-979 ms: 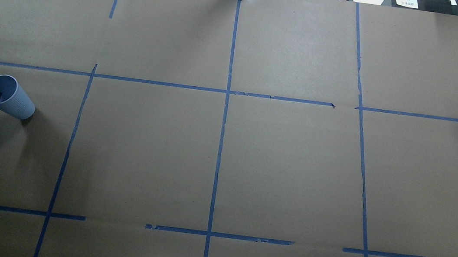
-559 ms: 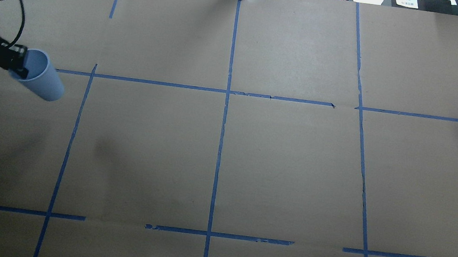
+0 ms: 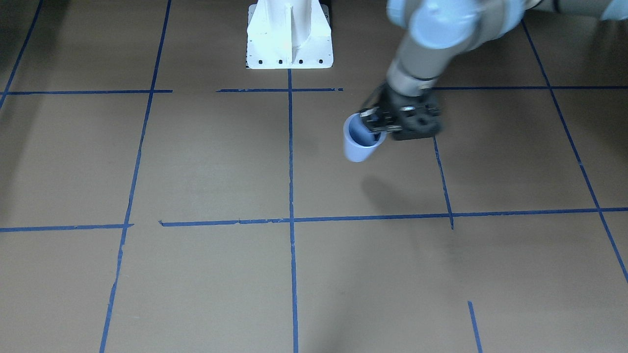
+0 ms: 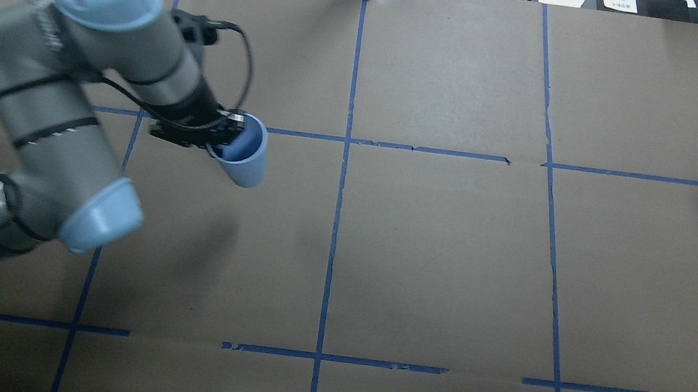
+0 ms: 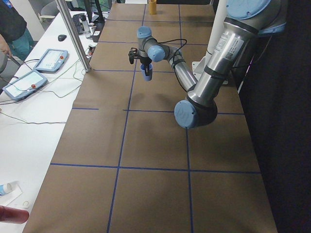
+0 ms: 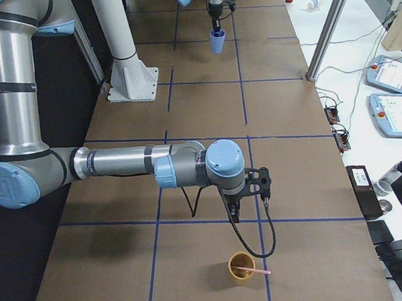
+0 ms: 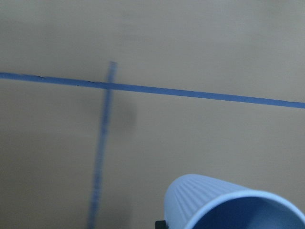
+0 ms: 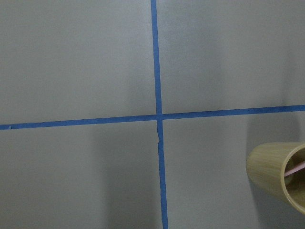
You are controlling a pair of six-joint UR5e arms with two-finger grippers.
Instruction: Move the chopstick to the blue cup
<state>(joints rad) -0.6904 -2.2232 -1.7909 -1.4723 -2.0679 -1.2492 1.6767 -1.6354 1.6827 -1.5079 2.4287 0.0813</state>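
Note:
My left gripper (image 4: 221, 135) is shut on the rim of the light-blue ribbed cup (image 4: 245, 160), with one finger inside it. It holds the cup in the air, tilted, left of the table's centre line. The cup also shows in the front view (image 3: 359, 144), next to the left gripper (image 3: 380, 125), and in the left wrist view (image 7: 224, 205). A pale-pink chopstick (image 6: 258, 270) leans in a tan cup (image 6: 241, 267) near the table's right end. The right gripper (image 6: 233, 216) hangs just short of that cup. I cannot tell if it is open or shut. The right wrist view shows the tan cup (image 8: 279, 177).
Brown paper with a grid of blue tape (image 4: 336, 221) covers the table. The white robot base (image 3: 289, 37) stands at the robot's edge. A metal post (image 5: 73, 39) and control tablets (image 5: 24, 82) stand on the side bench beyond the far edge.
The left arm has carried the blue cup from the table's far left edge up off the surface and rightwards toward the centre. The arm now fills the overhead view's left.

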